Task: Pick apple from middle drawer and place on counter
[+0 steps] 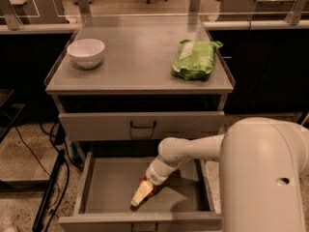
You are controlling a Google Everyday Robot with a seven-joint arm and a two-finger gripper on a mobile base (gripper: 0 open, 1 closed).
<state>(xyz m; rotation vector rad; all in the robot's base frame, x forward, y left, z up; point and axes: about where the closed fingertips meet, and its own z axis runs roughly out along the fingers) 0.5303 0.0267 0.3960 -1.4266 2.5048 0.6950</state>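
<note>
Middle drawer [106, 190] is pulled open at the bottom centre of the frame, with its flat grey floor exposed. The drawer above it [96, 125] is shut, handle at the centre of its face.

Arm [193, 151] reaches in from the pale robot body [265, 178] at lower right and angles down and left into the open drawer. Gripper [139, 197] is low over the drawer floor, about midway across and near the front wall, tip pointing to the lower left.

Apple [150, 186] is inside the middle drawer. Only a reddish patch shows, tight against the gripper's upper right side and mostly hidden by it. Cannot tell how far the gripper is open, or whether it has hold of the apple.

Worktop [140, 66] fills the upper centre. White bowl [86, 52] stands upright at its left end. Green bag [195, 59] lies at its right end, well apart from the bowl.
</note>
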